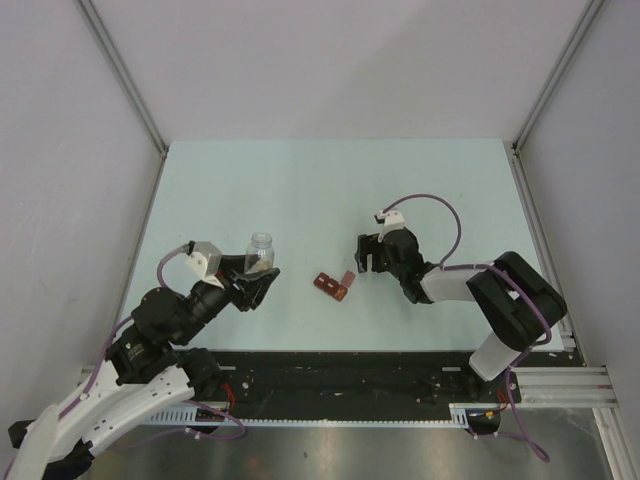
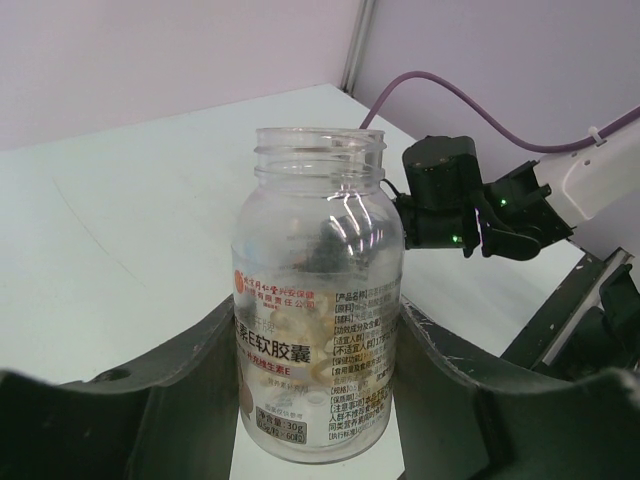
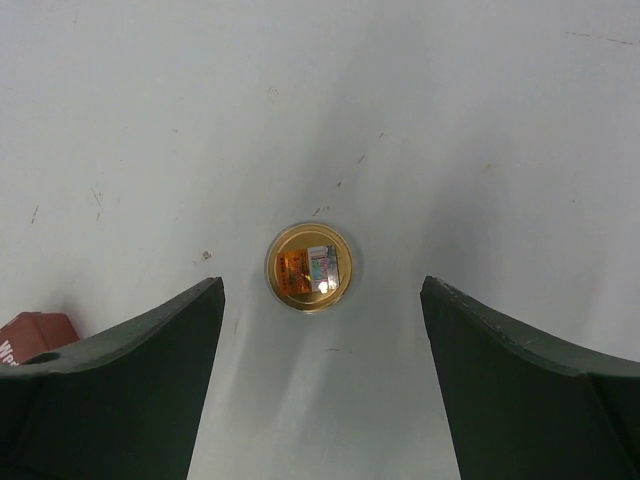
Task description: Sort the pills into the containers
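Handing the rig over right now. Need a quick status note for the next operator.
Left hand: shut on the clear round bottle, upright, uncapped, tan pills inside.
Right hand: open, above the round gold-lined cap lying on the table, not touching.
Dark red rectangular pill box: on the table between the two hands.
Done: bottle uncapped. Left: put the cap back on the bottle; amber pills seen in the box's open end compartment.

Dark red pill box [image 1: 332, 286] lies flat toward the worktop's [image 1: 300, 190] near edge, mid-width; tan pills [image 1: 260, 266] sit inside the upright clear bottle [image 2: 318, 200].
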{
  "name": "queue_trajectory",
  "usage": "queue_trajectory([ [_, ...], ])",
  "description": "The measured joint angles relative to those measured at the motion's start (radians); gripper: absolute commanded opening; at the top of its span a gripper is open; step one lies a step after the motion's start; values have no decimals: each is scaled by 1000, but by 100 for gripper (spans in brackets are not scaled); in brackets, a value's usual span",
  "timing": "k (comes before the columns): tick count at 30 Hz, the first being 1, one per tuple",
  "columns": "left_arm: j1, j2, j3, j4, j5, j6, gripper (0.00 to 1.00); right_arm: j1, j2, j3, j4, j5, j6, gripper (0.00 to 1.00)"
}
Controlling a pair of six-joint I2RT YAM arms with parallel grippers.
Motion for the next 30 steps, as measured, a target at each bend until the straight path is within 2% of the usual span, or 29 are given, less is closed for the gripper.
queue_trajectory([
  [21,0,-8,0,-21,-10,2,1,49,78,106,-125,66,-19,67],
  [30,0,-13,0,-26,-19,2,1,49,109,134,-138,101,-25,65],
])
